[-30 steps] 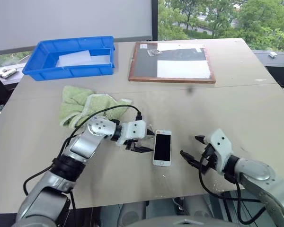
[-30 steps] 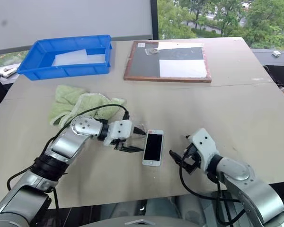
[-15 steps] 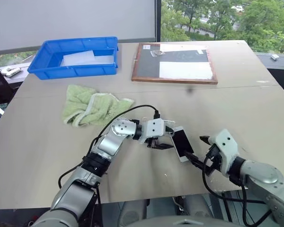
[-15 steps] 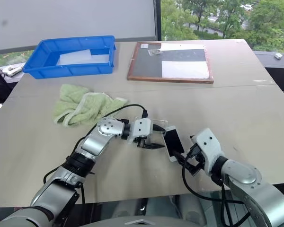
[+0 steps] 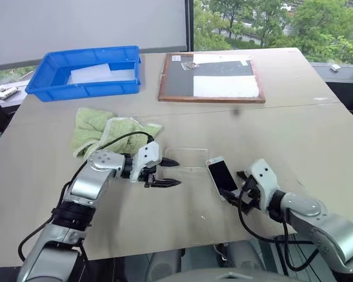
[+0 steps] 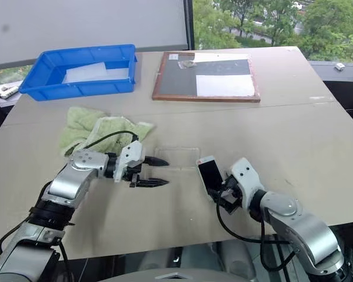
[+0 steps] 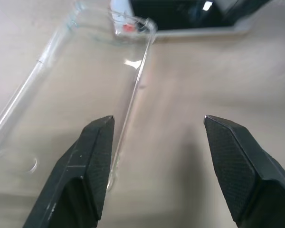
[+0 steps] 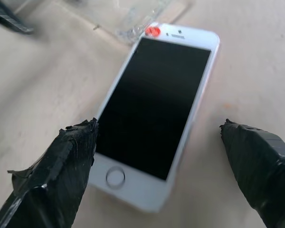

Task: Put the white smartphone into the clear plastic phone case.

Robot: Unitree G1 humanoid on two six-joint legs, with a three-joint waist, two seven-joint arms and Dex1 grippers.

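The phone point(image 5: 222, 176) lies face up on the table point(image 5: 294, 135), near the front edge, turned at a slant with its home button toward the right arm. Its top corner sits just beside a corner of the case point(image 5: 185, 158), which lies flat and empty on the table to the phone's left; from the wrist views the two look touching or nearly so, I cannot tell which.

The right gripper point(image 5: 241, 187) sits low at the phone's near end, its fingers point(image 8: 66, 161) spread wide to either side of the phone and holding nothing. The left gripper point(image 5: 172, 172) is at the case's left end, pointing toward it, fingers point(image 7: 92, 156) parted and empty, one of them over the case's edge.

Farther back, a green cloth point(image 5: 100, 132) lies crumpled behind the left arm. At the far side stand a blue bin point(image 5: 47, 82) and a framed board point(image 5: 212, 79).
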